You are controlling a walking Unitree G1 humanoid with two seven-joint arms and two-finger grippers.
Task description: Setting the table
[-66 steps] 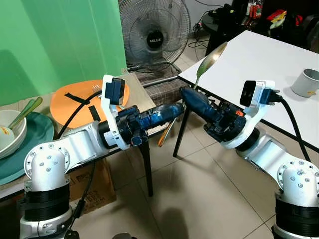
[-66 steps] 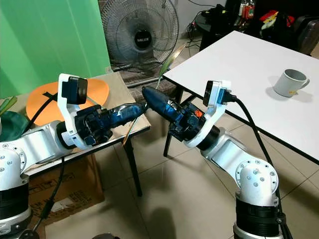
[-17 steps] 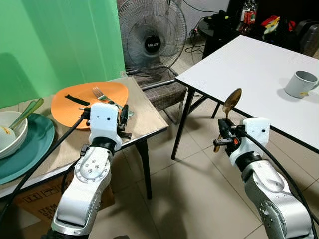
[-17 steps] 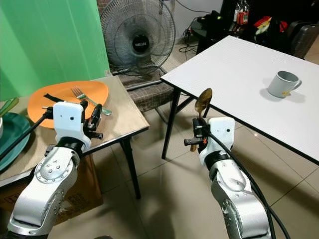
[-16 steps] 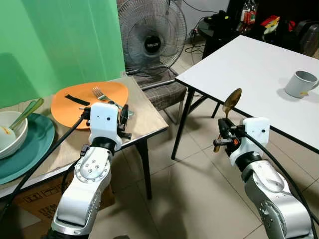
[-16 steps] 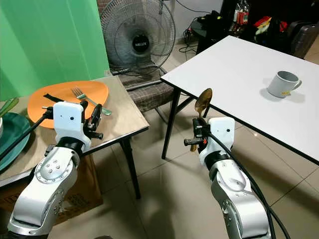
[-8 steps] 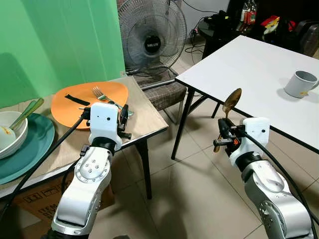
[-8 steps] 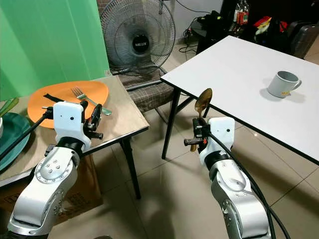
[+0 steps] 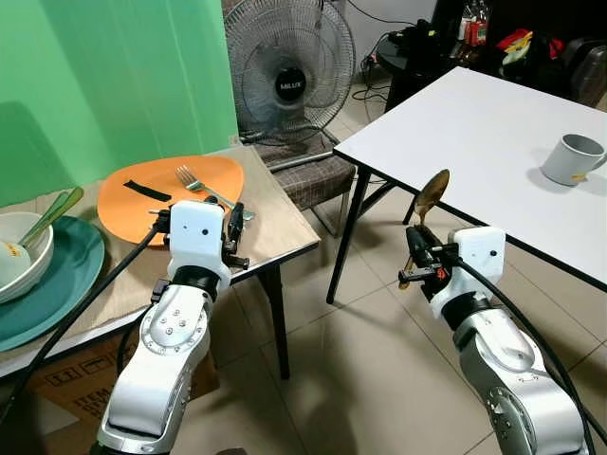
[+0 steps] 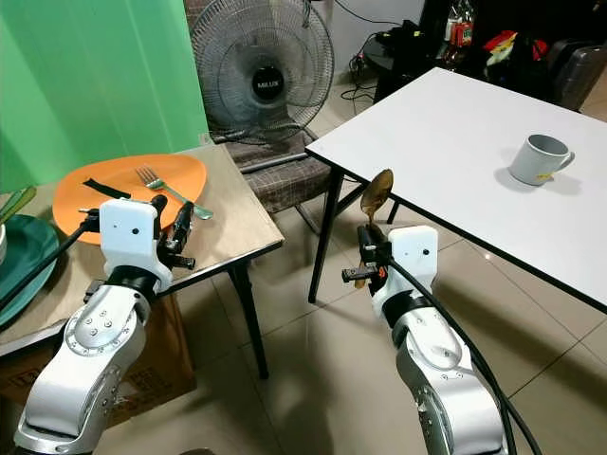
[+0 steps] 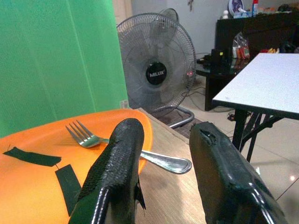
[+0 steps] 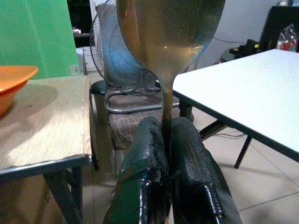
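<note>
Right hand [image 10: 361, 256] pinches a glossy metal spoon [image 10: 377, 194] — left hand [image 11: 163, 186] spread above the fork [image 11: 117, 147].

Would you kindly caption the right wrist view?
Right gripper shut on an upright spoon beside the white table.

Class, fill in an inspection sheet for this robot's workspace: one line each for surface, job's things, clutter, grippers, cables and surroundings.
Surface: small wood-topped side table; large white table.
Job's things: gold metal spoon held upright; silver fork lying half on the round orange plate; teal plate carrying a white bowl; grey mug on the white table.
Clutter: black tape strips on the orange plate.
Grippers: left gripper open, aimed at the fork; right gripper shut on the spoon's handle.
Cables: black cable along the left arm; another along the right.
Surroundings: standing fan, green backdrop, tiled floor.
</note>
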